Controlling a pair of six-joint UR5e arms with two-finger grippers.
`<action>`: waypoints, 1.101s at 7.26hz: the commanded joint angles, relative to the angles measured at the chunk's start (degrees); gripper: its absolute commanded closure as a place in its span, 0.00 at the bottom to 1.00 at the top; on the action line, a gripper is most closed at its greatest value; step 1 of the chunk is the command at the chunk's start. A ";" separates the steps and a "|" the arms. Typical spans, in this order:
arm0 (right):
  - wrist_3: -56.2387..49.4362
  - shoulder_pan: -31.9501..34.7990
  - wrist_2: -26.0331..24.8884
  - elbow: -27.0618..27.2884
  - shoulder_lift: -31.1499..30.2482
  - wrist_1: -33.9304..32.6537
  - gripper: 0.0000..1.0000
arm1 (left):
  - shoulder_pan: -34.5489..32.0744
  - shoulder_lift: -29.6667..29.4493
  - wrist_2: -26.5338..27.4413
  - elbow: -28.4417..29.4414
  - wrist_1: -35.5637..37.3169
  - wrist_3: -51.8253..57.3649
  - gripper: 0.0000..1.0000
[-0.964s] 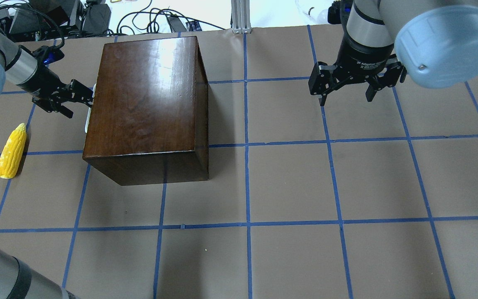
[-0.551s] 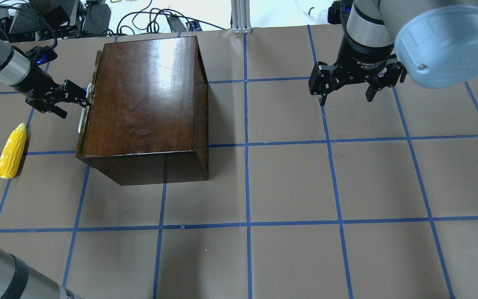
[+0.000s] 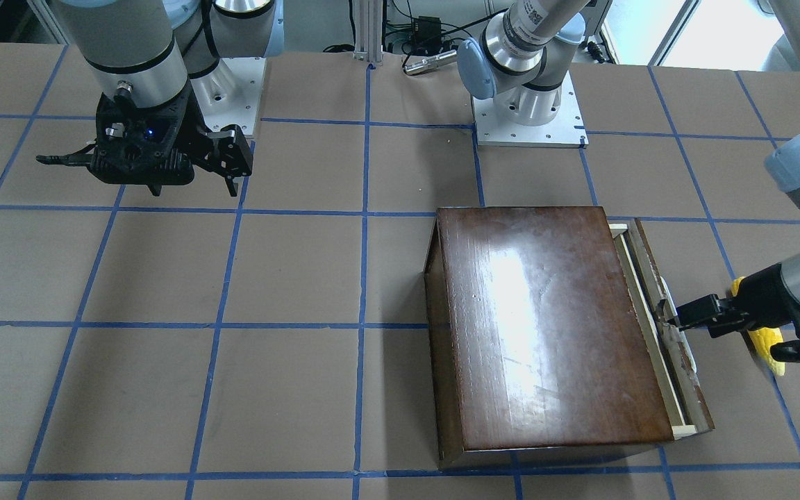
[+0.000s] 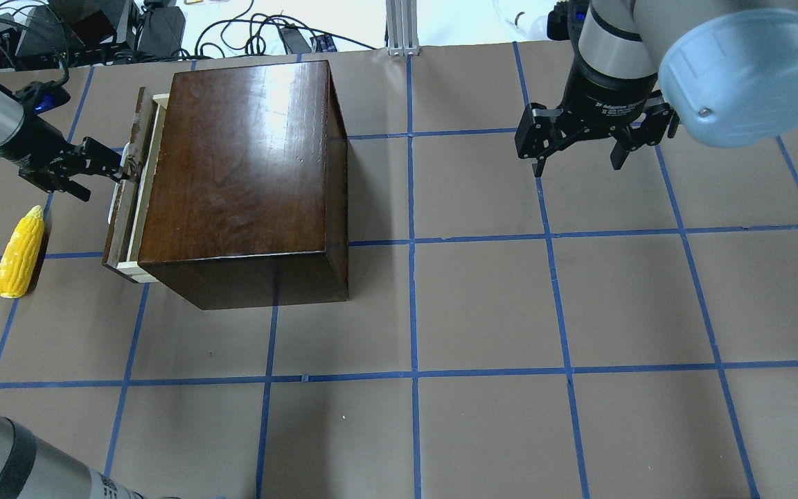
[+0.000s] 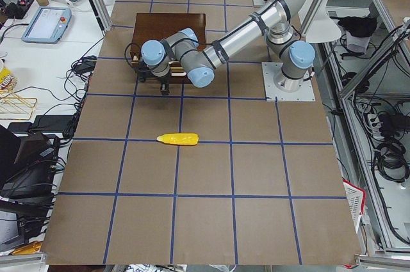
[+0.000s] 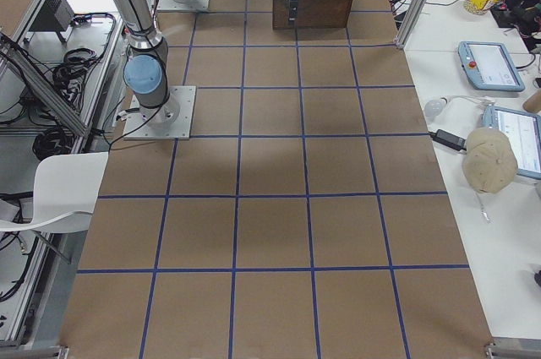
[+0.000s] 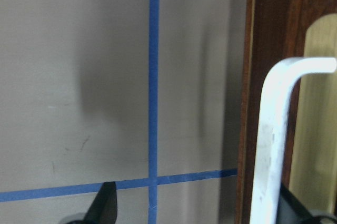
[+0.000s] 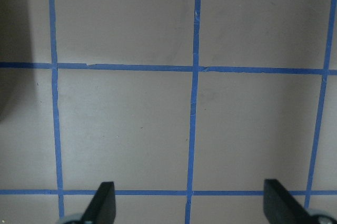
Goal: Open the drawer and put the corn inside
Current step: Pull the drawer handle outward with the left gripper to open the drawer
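The glossy dark-brown box [image 4: 246, 173] stands at the far left of the table and also shows in the front view [image 3: 546, 326]. Its drawer [image 4: 127, 208] sticks out a little on the left, showing a strip of pale wood. My left gripper [image 4: 107, 179] is open, with one finger hooked at the white drawer handle [image 7: 274, 145]. The yellow corn [image 4: 19, 253] lies on the table left of the drawer, half hidden by my left arm in the front view [image 3: 764, 342]. My right gripper [image 4: 579, 163] is open and empty, far right.
Brown paper with a blue tape grid covers the table [image 4: 482, 312]. Cables and gear [image 4: 163, 28] lie beyond the far edge. The arm bases [image 3: 528, 111] are bolted at the robot's side of the table.
The drawer has slid out leftward from shut to slightly open as my left gripper drew back left with the handle. The corn and my right arm have not moved.
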 commanded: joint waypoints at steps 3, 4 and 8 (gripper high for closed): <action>0.00 0.00 0.00 0.00 0.00 0.00 0.00 | 2.81 -0.02 -0.03 0.10 0.00 2.28 0.00; 0.00 0.00 0.00 0.00 0.00 0.00 0.00 | 3.08 -0.02 0.06 0.10 0.00 2.29 0.00; 0.00 0.00 0.00 0.00 0.00 0.00 0.00 | 3.87 -0.28 -0.03 0.10 0.00 2.37 0.00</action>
